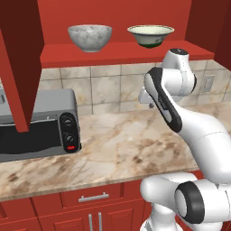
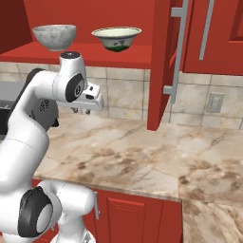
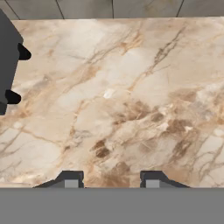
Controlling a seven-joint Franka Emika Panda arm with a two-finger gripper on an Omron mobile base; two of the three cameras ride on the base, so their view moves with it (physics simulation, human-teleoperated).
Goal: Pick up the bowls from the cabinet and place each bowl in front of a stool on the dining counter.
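Bowls are sitting side by side on the red shelf (image 1: 126, 53) of the open cabinet (image 2: 71, 14), well apart from each other: the grey-white marbled bowl (image 1: 90, 37) toward the shelf's left end and the cream bowl with the green base (image 1: 150, 35) toward its right end, both upright. Below the shelf, the arm is holding its gripper (image 3: 112, 179) above the marble desk (image 1: 122, 144), pointing down at the bare veined top near the tiled back edge. The jaws are standing partly apart with nothing between them, and the two dark fingertips (image 3: 71, 180) are showing clear of the desk surface in the hand view. A toaster oven (image 1: 38, 124) is standing at the left end of the desk against the wall, its black knobs facing forward. One red cabinet door (image 2: 163, 61) is hanging open to the right of the cream bowl, and another (image 1: 18, 63) is hanging open at the left, in front of the toaster oven
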